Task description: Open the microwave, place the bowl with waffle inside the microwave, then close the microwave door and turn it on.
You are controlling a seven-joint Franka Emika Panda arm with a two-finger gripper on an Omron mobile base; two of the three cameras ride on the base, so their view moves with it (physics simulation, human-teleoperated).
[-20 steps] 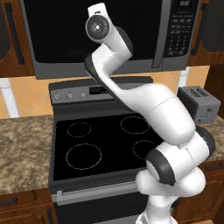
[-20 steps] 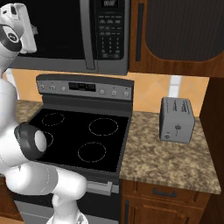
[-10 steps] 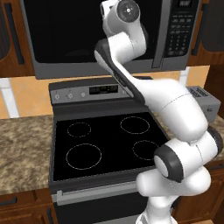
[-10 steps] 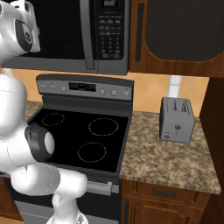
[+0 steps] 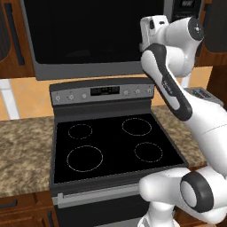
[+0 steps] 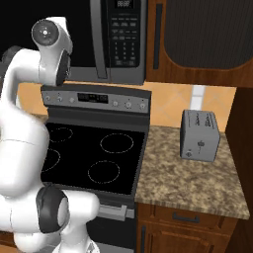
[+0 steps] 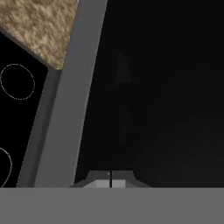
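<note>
The microwave (image 5: 93,40) hangs over the stove (image 5: 111,142), its door (image 6: 47,15) shut and handle (image 6: 100,39) left of the keypad (image 6: 123,39). A toaster (image 6: 199,134) stands on the speckled surface (image 6: 192,183). The claw (image 7: 110,179) is closed, empty, in front of the dark glass.

Arm (image 5: 177,95) raised high from the base, elbow bent sharply at the top, forearm folded back and wrist turned leftward at upper-chest height. Gripper (image 7: 110,179) shut, finger tips pressed together with nothing between them, seen in the hand view.
</note>
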